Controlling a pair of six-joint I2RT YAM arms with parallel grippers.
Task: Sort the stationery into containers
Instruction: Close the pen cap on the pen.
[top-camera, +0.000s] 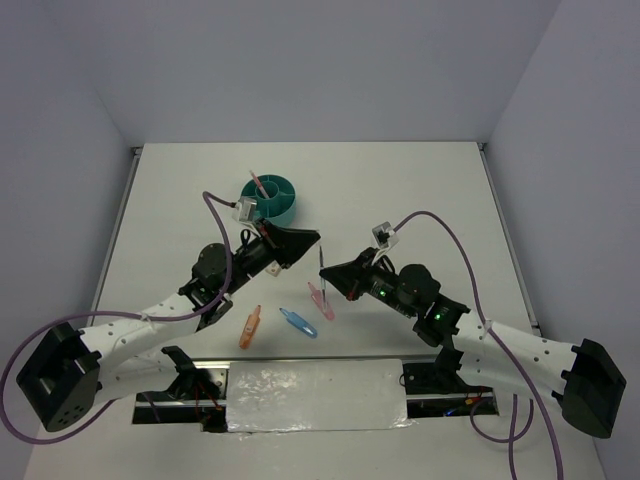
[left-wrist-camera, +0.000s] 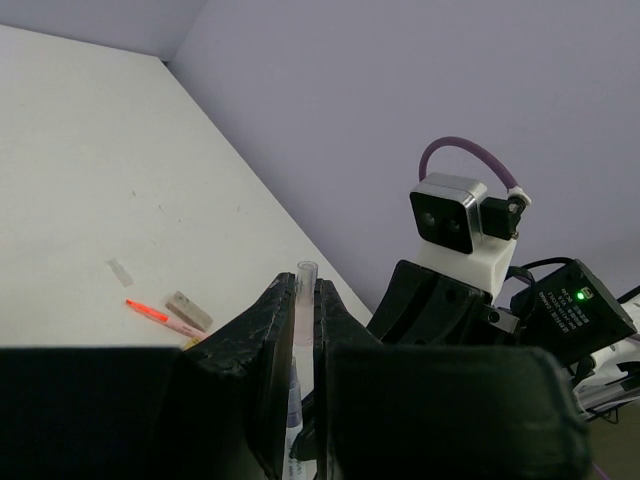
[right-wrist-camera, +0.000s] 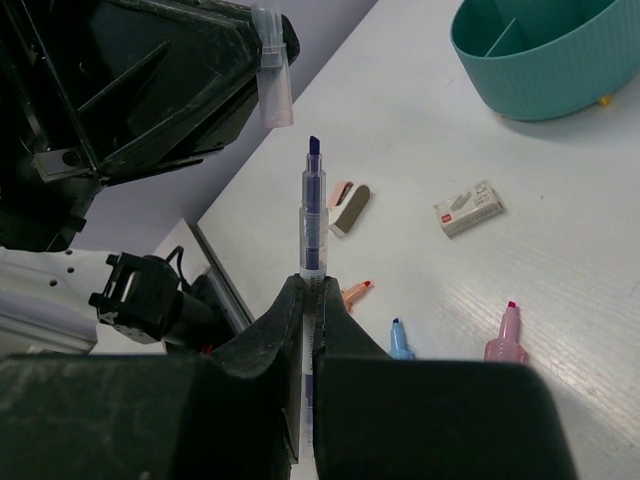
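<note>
Clear cap (left-wrist-camera: 305, 300) tight between left fingers (left-wrist-camera: 262, 350) — blue-tipped pen (right-wrist-camera: 313, 215) tight between right fingers (right-wrist-camera: 268, 345), tip only in right-wrist view

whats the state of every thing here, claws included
left claw: shut on clear plastic cap
right claw: shut on thin blue pen
thin blue pen: uncapped, tip bare
round teal plastic organiser cup: upright, pink pen standing inside
stubby orange marker, blue marker, pink marker: lying loose on white table
</note>
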